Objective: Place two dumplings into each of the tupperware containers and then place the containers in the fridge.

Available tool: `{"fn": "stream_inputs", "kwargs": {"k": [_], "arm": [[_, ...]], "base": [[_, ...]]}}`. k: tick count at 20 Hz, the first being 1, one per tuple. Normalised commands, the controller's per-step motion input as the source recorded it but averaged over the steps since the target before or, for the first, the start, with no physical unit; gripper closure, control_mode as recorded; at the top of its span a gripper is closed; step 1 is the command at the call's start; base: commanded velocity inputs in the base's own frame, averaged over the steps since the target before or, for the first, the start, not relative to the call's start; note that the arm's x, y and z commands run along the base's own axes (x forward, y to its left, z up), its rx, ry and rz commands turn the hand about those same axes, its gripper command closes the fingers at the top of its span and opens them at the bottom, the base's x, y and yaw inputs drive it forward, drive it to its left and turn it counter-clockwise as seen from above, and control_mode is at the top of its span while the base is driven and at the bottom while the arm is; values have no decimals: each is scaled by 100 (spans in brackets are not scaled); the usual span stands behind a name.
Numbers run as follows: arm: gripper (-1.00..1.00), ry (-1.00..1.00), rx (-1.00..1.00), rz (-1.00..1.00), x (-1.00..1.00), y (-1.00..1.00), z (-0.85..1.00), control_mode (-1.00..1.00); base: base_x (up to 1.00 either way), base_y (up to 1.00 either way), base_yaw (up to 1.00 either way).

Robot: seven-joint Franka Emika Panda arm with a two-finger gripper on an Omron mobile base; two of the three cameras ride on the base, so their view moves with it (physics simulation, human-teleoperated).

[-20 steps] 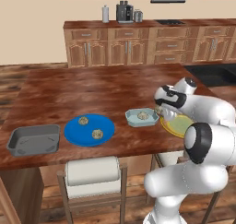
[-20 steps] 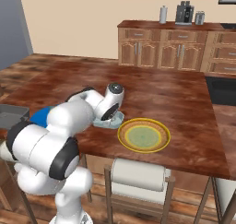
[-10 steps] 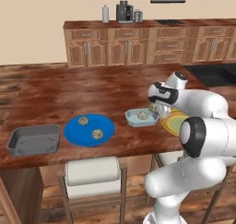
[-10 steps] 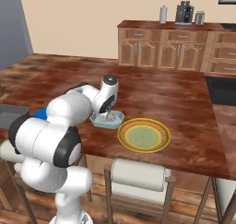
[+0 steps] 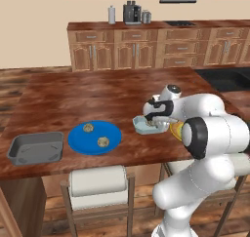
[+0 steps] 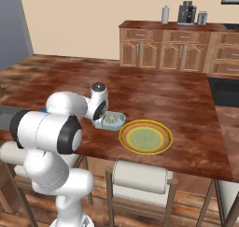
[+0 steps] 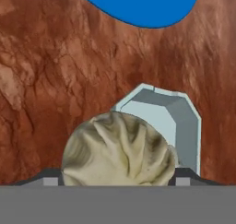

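My gripper (image 7: 116, 176) is shut on a pale pleated dumpling (image 7: 119, 150) that fills the gap between the fingertips (image 7: 50, 176). It hangs low over the near end of the small pale blue tupperware container (image 7: 177, 114), whose far half looks bare. From the base the gripper (image 5: 155, 118) sits over that container (image 5: 144, 128) (image 6: 116, 123), where a tan lump (image 6: 111, 119) shows. Two more dumplings (image 5: 88, 128) (image 5: 102, 142) lie on the blue plate (image 5: 78, 138). The dark grey container (image 5: 35, 149) stands at the counter's left end. The fridge is out of view.
A yellow-green plate (image 6: 145, 136) lies just right of the pale blue container, near the counter's front edge. Two stools (image 5: 95, 182) (image 6: 142, 179) stand under that edge. Wooden cabinets (image 5: 146, 48) line the far wall.
The arm has swung left and down from beside the yellow-green plate to over the pale blue container. The jaws keep the same width.
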Motion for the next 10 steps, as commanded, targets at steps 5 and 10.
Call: {"fn": "stream_inputs", "kwargs": {"k": [5,10], "arm": [[100,1,0,7,56,0,-11,-100],[100,4,-1,9,39,0,-22,-100]], "base": [[0,0,0],[0,0,0]]}}
